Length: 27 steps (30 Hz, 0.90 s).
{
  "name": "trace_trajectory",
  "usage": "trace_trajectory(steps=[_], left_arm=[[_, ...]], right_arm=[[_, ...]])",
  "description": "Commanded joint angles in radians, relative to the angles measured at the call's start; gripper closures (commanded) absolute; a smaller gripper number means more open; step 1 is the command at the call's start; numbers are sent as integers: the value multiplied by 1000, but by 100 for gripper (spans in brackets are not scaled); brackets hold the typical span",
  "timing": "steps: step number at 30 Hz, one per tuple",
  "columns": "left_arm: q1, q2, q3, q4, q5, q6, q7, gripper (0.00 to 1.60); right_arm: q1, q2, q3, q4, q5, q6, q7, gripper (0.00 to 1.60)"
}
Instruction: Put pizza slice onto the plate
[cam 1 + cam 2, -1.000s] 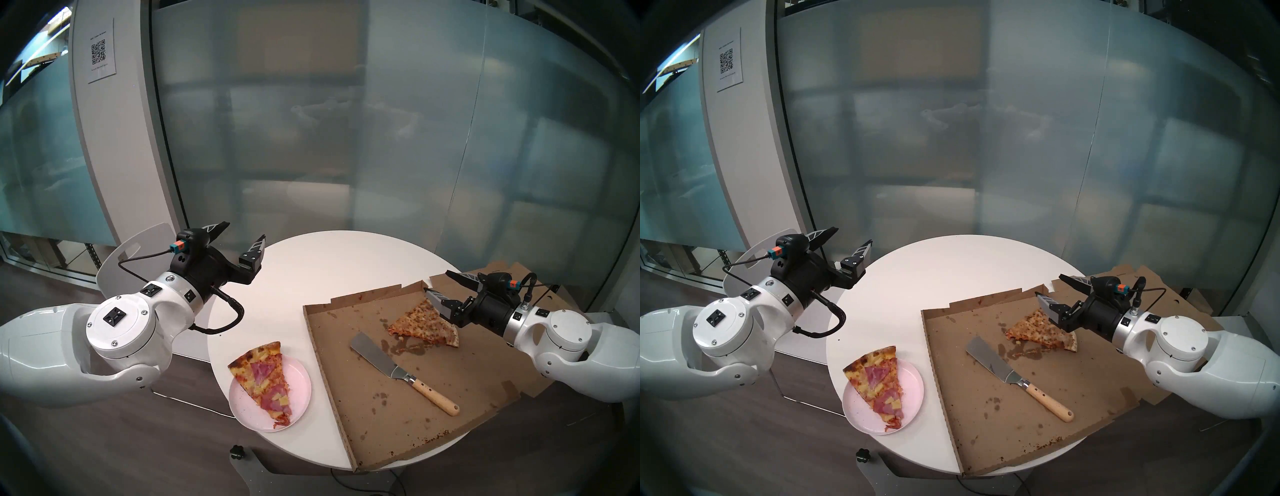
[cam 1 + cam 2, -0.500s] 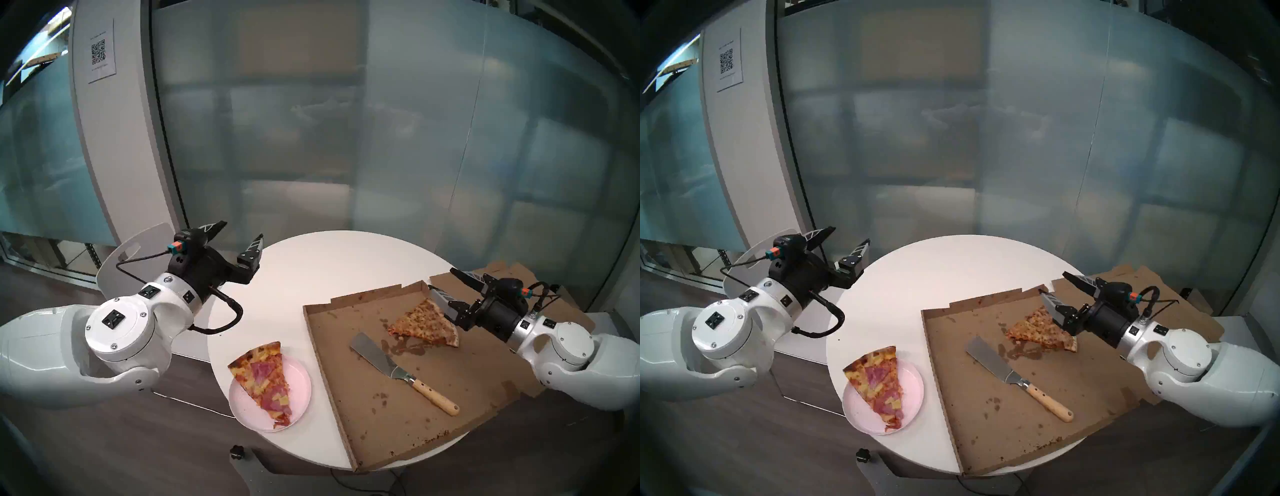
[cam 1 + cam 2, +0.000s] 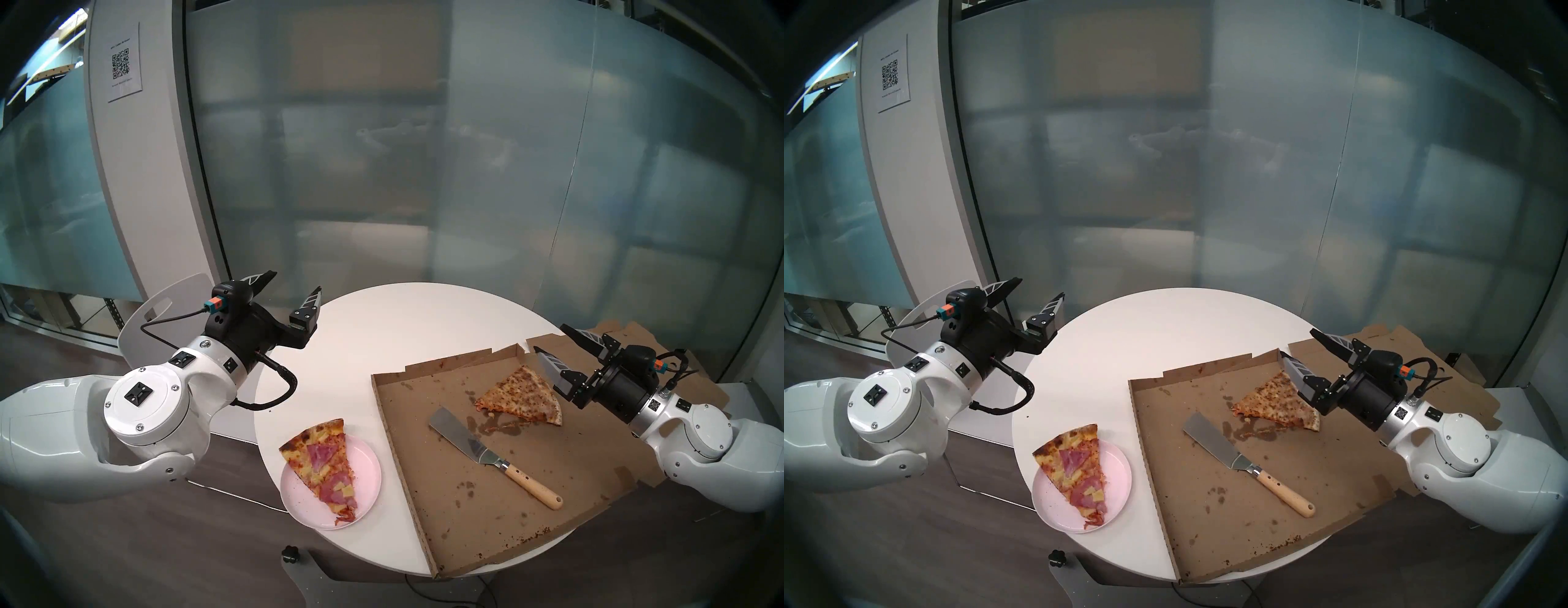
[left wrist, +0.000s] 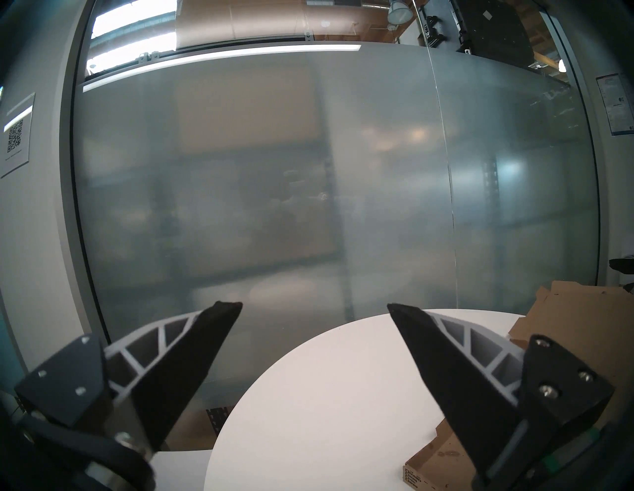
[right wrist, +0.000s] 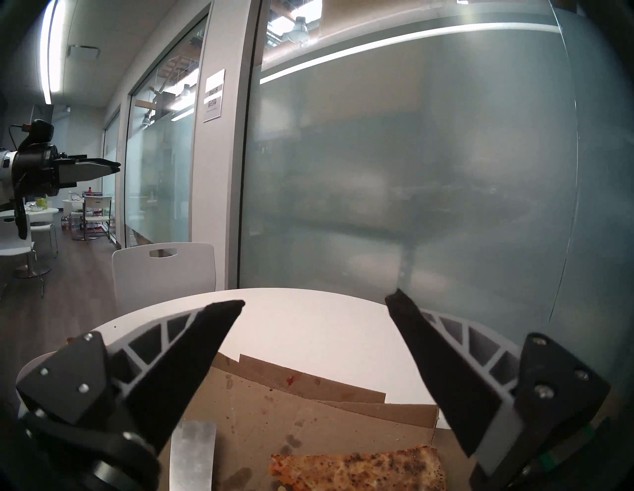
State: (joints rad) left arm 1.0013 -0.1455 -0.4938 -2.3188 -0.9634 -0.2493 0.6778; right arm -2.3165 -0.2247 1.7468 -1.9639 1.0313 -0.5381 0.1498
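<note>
The pizza slice (image 3: 326,467) (image 3: 1076,475) with pink ham and yellow pineapple lies on the pale pink plate (image 3: 367,467) (image 3: 1119,471) at the table's near left. Its crust end hangs over the plate's far rim. My left gripper (image 3: 295,283) (image 3: 1040,288) (image 4: 310,306) hovers open and empty past the table's far left edge, well away from the plate. My right gripper (image 3: 550,338) (image 3: 1298,343) (image 5: 315,299) is open and empty over the far right corner of the pizza box.
An open brown pizza box (image 3: 466,530) (image 3: 1208,530) (image 5: 308,411) covers the right half of the round white table (image 3: 382,331). In it lie a speckled slice (image 3: 522,399) (image 5: 360,469) and a metal spatula (image 3: 462,437) (image 3: 1212,441) with a wooden handle. A white chair (image 3: 169,301) stands behind my left arm.
My right arm has drawn back to the right, so its lower finger no longer covers the speckled slice. The left arm has barely shifted. Pizza slice and plate have stayed put.
</note>
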Motion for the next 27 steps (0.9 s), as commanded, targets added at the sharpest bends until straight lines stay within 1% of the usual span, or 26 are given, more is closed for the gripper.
trace_trajectory(steps=[1,5,7,8,9,11,12,18,22,27], left_arm=[[-9,-2,-9,-8,6,-12,-2,0],[-10,-2,-8,-8,9,-14,-1,0],[-10,-2,-7,-8,9,-15,0,0],[-10,-2,-7,-8,10,-16,0,0],[-10,-2,-7,-8,10,-16,0,0],[-10,-1,-6,-8,11,-17,0,0],[-10,-1,-6,-8,11,-18,0,0],[-11,-1,-5,-8,13,-21,0,0],[-11,0,-4,-7,13,-23,-2,0],[-11,0,-4,-7,13,-26,-4,0]], right_arm=[[-91,-78,114,-19,-15,-13,41,0],[-149,-133,196,-37,-31,10,77,0],[-167,-154,222,-44,-37,20,91,0],[-191,-174,256,-54,-41,33,105,0],[-204,-187,275,-60,-44,42,115,0],[-217,-204,295,-68,-47,56,129,0],[-235,-225,324,-79,-51,74,143,0],[-294,-293,422,-122,-60,157,196,0],[-336,-347,500,-160,-64,231,236,0],[-359,-377,547,-186,-60,289,261,0]])
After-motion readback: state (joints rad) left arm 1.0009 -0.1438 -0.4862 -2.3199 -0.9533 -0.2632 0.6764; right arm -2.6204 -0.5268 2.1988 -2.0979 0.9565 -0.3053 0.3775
